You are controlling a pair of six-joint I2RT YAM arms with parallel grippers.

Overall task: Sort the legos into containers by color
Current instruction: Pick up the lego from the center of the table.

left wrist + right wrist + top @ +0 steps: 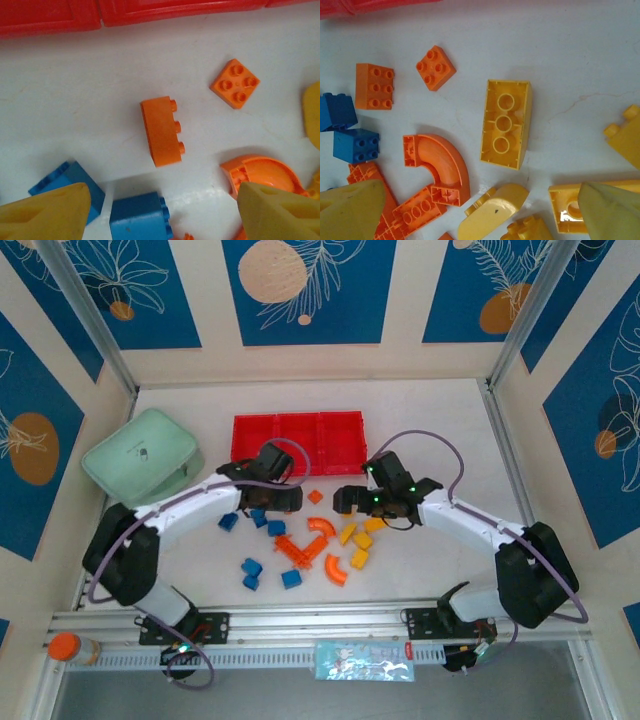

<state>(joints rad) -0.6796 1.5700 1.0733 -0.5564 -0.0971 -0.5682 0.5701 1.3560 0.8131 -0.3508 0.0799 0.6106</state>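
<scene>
Legos (300, 548) lie loose beneath left jaws and right jaws — both pairs spread — near the red tray (340, 440).

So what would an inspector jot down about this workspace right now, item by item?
Surface: white table, bare away from the pile.
Job's things: orange, yellow and blue legos lie loose between the arms; the red tray sits beyond them, with no brick seen inside.
Clutter: mint green case to the left of the tray.
Grippers: left gripper is open over orange and blue bricks; right gripper is open over yellow and orange ones.
Cables: a cable loops along each arm.
Surroundings: blue and cream printed panels on three sides; metal rail at the near edge.
</scene>
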